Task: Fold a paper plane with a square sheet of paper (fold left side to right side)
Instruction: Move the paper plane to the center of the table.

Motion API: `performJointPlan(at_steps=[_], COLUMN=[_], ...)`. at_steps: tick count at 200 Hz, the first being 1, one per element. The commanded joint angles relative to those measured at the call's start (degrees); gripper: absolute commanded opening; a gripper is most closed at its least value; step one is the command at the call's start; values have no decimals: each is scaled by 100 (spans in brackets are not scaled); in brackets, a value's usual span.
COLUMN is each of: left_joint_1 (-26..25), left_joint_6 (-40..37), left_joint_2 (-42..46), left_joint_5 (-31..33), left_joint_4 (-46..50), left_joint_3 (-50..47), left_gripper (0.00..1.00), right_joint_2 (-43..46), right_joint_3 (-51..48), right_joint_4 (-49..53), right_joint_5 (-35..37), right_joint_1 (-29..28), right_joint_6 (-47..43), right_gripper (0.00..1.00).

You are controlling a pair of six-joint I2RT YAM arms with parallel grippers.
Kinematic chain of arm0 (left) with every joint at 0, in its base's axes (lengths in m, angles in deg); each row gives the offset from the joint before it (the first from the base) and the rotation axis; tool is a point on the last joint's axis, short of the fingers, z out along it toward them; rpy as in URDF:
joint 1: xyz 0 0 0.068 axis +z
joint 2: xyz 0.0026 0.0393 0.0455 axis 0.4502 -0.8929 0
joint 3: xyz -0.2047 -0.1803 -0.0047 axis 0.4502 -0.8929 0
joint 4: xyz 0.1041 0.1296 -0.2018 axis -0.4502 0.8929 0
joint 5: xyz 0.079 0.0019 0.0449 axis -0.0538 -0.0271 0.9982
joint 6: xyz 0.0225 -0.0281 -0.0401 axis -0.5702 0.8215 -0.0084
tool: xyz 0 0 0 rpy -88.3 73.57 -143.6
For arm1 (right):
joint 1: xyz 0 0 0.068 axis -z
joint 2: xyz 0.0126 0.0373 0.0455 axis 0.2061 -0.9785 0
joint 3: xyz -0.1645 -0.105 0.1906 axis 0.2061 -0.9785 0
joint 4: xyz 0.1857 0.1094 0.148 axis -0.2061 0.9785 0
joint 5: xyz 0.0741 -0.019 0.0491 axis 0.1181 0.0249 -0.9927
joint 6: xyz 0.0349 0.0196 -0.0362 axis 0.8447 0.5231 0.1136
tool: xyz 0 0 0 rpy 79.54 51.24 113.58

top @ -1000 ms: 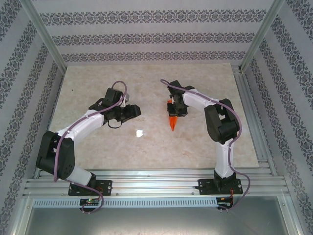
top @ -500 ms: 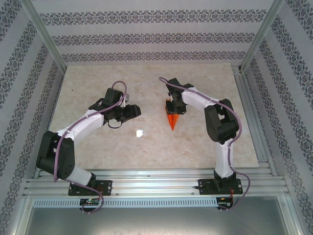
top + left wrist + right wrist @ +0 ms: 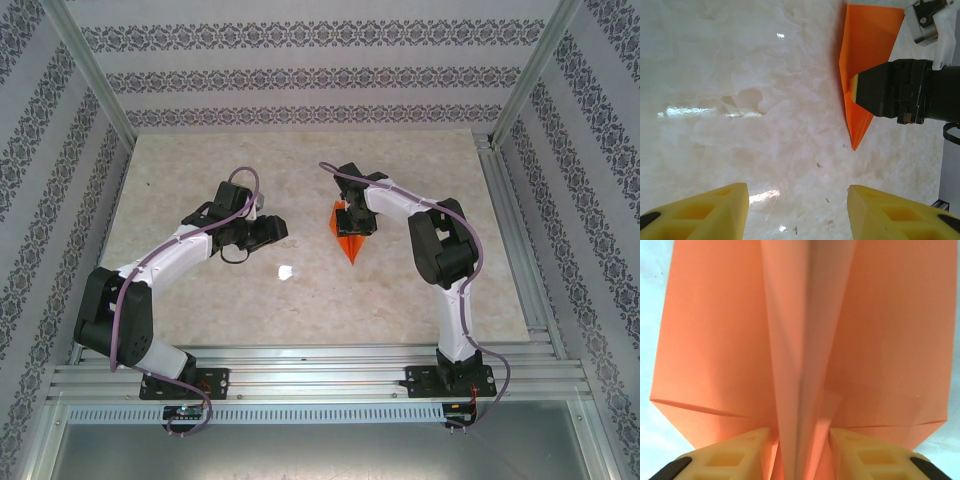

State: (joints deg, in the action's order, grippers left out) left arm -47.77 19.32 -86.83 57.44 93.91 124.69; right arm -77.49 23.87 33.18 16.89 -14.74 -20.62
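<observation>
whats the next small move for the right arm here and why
Probably lift the right pincer straight up and clear. Its jaws stand parted either side of the raised centre fold of the paper plane, and the wings lie spread flat, so the fold looks finished.

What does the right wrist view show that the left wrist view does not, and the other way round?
Right wrist: the plane's raised centre ridge up close, standing between the jaws of the right gripper, with a wing spread on each side and its fold lines clear. Left wrist: the plane's pointed tip lying on the marble table, and the left gripper open over bare table. Both: the orange plane with the right gripper at it.
</observation>
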Motion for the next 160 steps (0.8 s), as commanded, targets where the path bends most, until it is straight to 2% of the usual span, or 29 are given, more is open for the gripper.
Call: performJointPlan(at_steps=[1, 47, 102, 133, 160], left_joint_1=[55, 59, 181, 556, 837], left_joint_6=[-161, -218, -216, -216, -355], left_joint_2=[162, 240, 582, 1412, 2450], left_joint_5=[93, 203, 416, 990, 2227], left_joint_4=[36, 87, 110, 140, 254], left_joint_3=[-58, -14, -41, -318, -682], left_gripper=[55, 56, 62, 71, 79], right_joint_2=[-44, 565, 1350, 2440, 3683], right_joint_3=[59, 145, -15, -593, -1560], right_joint_4=[84, 269, 379, 205, -397], right_joint_5=[68, 268, 447, 694, 918], right_joint_1=[-70, -61, -50, 88, 407], right_joint_6=[29, -26, -59, -280, -547], right_gripper=[36, 40, 43, 49, 56])
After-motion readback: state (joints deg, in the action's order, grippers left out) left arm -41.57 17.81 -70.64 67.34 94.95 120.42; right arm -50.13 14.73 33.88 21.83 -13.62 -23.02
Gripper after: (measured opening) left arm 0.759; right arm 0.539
